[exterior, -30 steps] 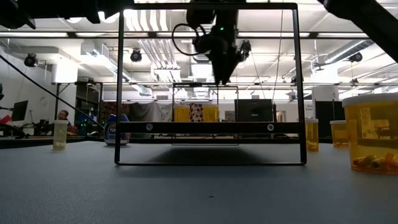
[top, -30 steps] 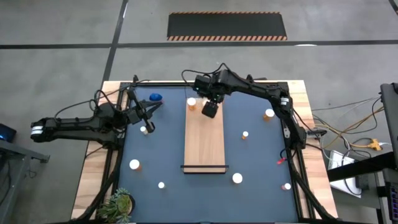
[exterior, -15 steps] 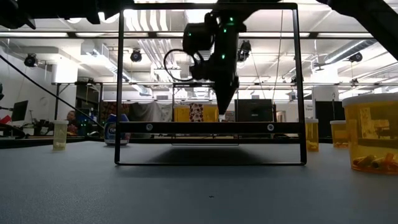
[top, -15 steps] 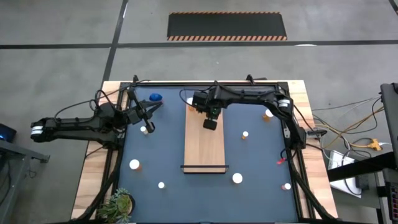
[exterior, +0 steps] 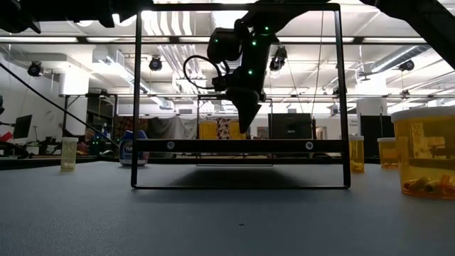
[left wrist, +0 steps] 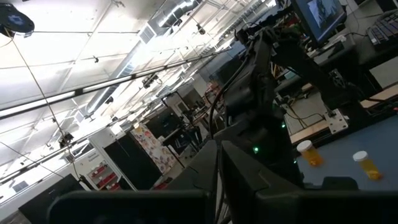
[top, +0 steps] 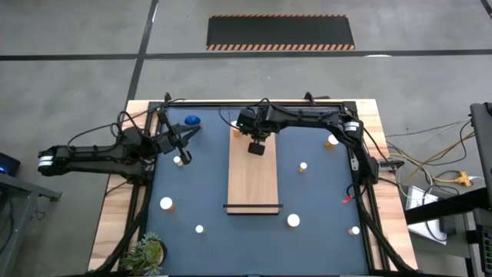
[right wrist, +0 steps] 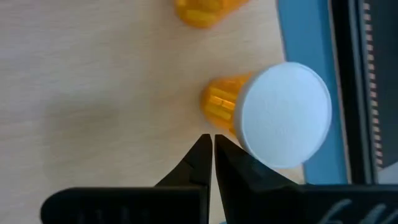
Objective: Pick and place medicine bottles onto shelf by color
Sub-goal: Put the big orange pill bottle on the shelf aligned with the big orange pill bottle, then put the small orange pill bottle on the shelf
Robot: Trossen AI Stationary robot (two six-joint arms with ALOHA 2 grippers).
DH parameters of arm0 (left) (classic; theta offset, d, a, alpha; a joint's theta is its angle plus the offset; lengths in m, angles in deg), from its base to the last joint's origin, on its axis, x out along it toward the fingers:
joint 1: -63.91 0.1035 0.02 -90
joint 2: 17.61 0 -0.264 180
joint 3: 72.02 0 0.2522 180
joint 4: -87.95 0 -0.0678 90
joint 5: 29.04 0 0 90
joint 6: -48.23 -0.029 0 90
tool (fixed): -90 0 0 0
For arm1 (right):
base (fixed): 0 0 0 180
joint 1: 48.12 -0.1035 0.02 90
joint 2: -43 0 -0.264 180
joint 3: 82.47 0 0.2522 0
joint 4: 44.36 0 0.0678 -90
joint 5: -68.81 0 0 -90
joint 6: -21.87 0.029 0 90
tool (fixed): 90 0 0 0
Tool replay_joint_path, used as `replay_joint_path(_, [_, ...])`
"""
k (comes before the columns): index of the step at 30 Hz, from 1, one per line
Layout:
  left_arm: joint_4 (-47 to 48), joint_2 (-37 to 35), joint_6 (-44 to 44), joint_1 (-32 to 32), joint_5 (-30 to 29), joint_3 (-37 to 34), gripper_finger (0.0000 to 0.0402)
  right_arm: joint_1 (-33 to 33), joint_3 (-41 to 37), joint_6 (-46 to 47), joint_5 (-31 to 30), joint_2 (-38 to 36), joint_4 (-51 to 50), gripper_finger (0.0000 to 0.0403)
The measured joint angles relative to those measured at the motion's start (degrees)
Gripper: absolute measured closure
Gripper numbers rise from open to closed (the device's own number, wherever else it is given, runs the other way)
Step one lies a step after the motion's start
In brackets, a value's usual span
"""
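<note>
Since the earlier frame my right gripper (top: 256,148) has come down over the shelf (top: 254,181), jaws pressed together and empty; left to right: left gripper (top: 187,135) shut beside a loose bottle (top: 178,160), nearer it; shelved bottle (right wrist: 267,115) upright just beside my fingertips.

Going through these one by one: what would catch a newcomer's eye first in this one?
Probably the long light-brown wooden shelf in the middle of the dark blue table, with the right gripper hanging shut and empty above its far end. Close by it, an orange medicine bottle with a white cap stands on the shelf. A lone blue bottle sits near the table's far left corner.
</note>
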Motion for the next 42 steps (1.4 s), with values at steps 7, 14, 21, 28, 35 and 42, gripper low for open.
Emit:
replay_joint_path(7, [-0.02, 0.0, 0.0, 0.01, 0.0, 0.0, 0.0398, 0.07, -0.01, -0.61, -0.75, 0.0, 0.47, 0.0392])
replay_joint_path(14, [-0.06, 0.29, 0.0, 0.02, 0.0, 0.0, 0.0398, -0.17, -0.09, -0.11, -0.78, -0.43, -1.64, 0.0392])
replay_joint_path(21, [-0.33, 0.79, 0.0, 0.0, 0.0, 0.0, 0.0398, -2.91, -0.65, 4.58, -0.58, -6.84, -5.77, 0.0392])
replay_joint_path(28, [-0.59, 1.0, 0.01, 0.01, 0.0, 0.01, 0.0398, -5.53, -8.17, 14.92, 3.19, -17.91, -3.91, 0.0392])
replay_joint_path(35, [-0.87, 1.88, 0.02, -0.01, 0.02, 0.18, 0.0398, -7.18, -19.77, 31.1, 7.83, -27.59, -2.35, 0.0392])
replay_joint_path(42, [-0.83, 1.95, 0.04, 0.02, 0.0, 0.26, 0.0398, -8.03, -28.9, 50.79, 13.69, -33.44, -7.61, 0.0392])
